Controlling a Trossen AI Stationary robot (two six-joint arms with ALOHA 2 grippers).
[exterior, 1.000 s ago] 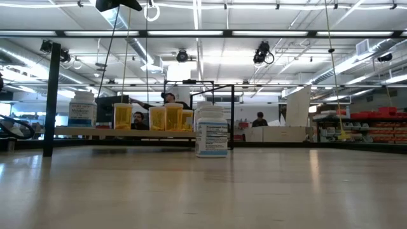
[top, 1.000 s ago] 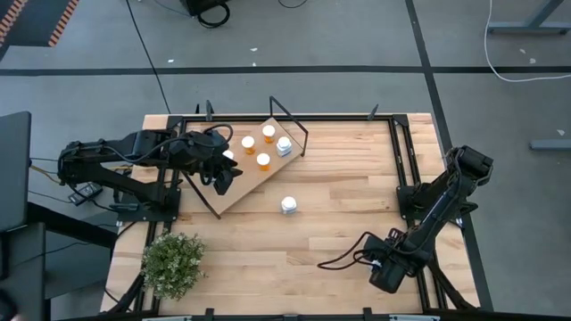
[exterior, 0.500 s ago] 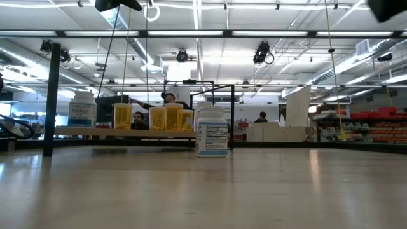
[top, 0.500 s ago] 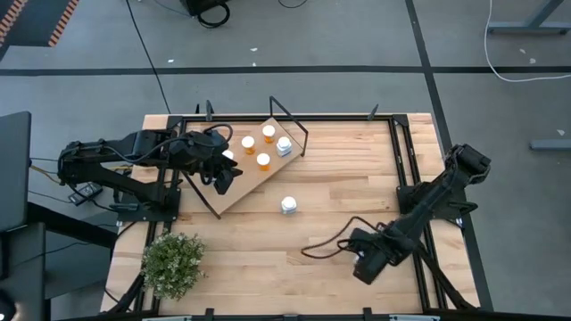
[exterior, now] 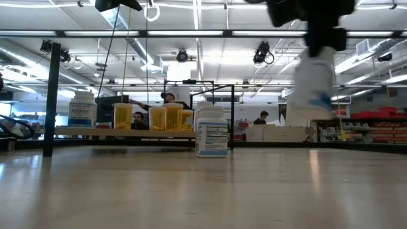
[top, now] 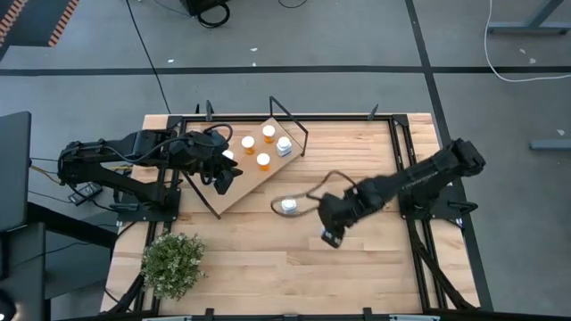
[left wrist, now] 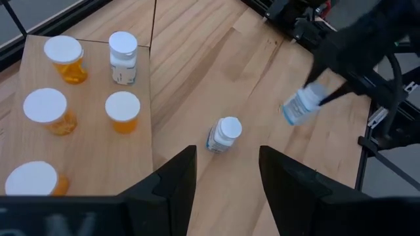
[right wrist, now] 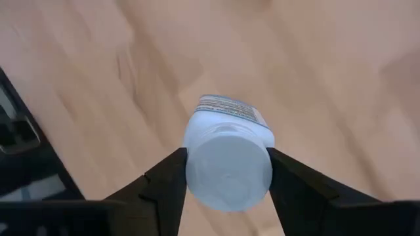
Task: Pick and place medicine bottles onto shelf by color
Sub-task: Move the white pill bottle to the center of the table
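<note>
One white bottle [right wrist: 228, 162] in right gripper [right wrist: 226, 172], midair.

2 dark jointed arms [top: 116, 160] trailing looped black cables [top: 308, 194].

From overhead we look straight down on the table [top: 339, 259]; from tabletop height, level across it; each wrist camera looks down closely. All share its wood.
</note>
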